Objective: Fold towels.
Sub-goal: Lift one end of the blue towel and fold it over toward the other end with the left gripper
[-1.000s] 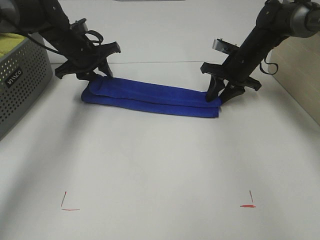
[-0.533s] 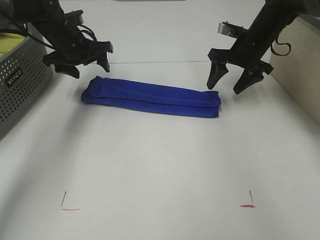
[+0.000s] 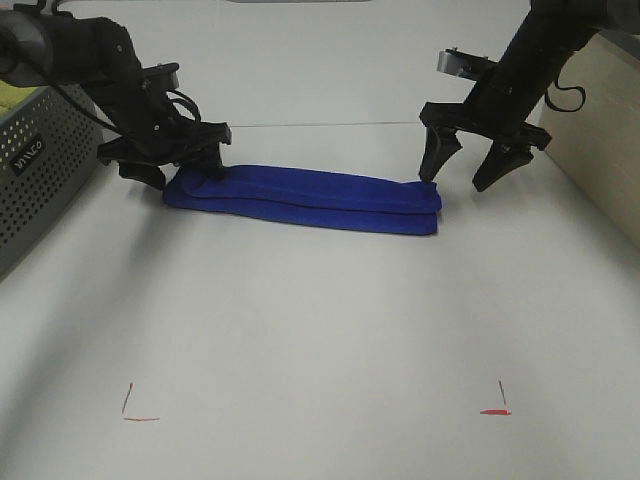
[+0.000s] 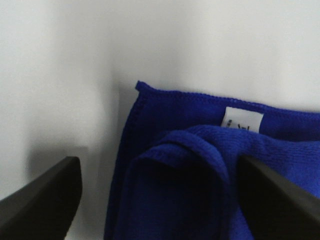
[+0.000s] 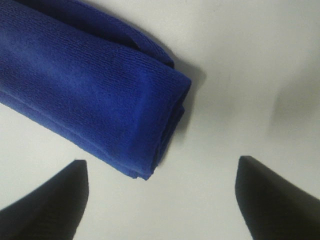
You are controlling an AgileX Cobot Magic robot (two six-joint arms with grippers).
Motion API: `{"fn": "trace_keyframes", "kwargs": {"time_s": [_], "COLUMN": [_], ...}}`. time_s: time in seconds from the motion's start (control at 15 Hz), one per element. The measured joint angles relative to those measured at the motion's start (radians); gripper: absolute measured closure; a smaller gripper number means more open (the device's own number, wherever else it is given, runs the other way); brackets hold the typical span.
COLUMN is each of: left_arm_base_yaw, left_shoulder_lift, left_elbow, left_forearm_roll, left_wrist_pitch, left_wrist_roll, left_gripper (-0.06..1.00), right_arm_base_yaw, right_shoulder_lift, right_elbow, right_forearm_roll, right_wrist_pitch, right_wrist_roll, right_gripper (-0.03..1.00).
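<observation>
The royal-blue towel (image 3: 300, 200) lies folded into a long narrow strip across the far half of the table. My left gripper (image 3: 172, 170) is open, low over the strip's left end, with a finger on either side. The left wrist view shows that end (image 4: 175, 165), its white tag (image 4: 242, 121) and the fingers (image 4: 42, 200) spread wide. My right gripper (image 3: 455, 180) is open just beyond the strip's right end, above the table. The right wrist view shows that folded end (image 5: 100, 85) with the gripper (image 5: 162, 200) open and empty beside it.
A grey perforated basket (image 3: 45, 165) stands at the left edge with a yellow-green cloth (image 3: 8, 100) in it. A wooden panel (image 3: 600, 130) stands at the right. Two red corner marks (image 3: 135, 410) (image 3: 497, 405) are on the near part of the white table.
Both grippers let go of the towel's ends and rose, open. The left gripper has since dropped back down to the left end; the right has hardly moved.
</observation>
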Motion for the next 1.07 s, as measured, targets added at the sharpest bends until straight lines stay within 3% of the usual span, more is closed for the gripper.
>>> {"fn": "trace_keyframes", "kwargs": {"time_s": [0.13, 0.27, 0.53, 0.73, 0.93, 1.07], "left_arm_base_yaw": [0.0, 0.0, 0.0, 0.0, 0.0, 0.0], "left_shoulder_lift": [0.011, 0.016, 0.018, -0.014, -0.09, -0.116], "left_elbow": [0.0, -0.001, -0.001, -0.001, -0.024, -0.105], "left_forearm_roll": [-0.042, -0.044, -0.043, 0.012, 0.099, 0.115], "left_wrist_pitch": [-0.006, -0.008, -0.008, 0.044, 0.179, 0.29], "left_wrist_roll": [0.033, 0.052, 0.052, 0.052, 0.048, 0.04], "left_gripper": [0.16, 0.27, 0.84, 0.85, 0.85, 0.85], "right_arm_base_yaw": [0.0, 0.0, 0.0, 0.0, 0.0, 0.0], "right_shoulder_lift": [0.0, 0.0, 0.0, 0.0, 0.0, 0.0], "right_elbow": [0.0, 0.0, 0.0, 0.0, 0.0, 0.0], "right_forearm_roll": [0.0, -0.001, -0.001, -0.001, -0.003, -0.003], "right_wrist_pitch": [0.001, 0.001, 0.001, -0.005, -0.005, -0.003], "right_wrist_roll": [0.0, 0.0, 0.003, 0.007, 0.008, 0.009], "right_gripper": [0.19, 0.19, 0.19, 0.19, 0.19, 0.19]}}
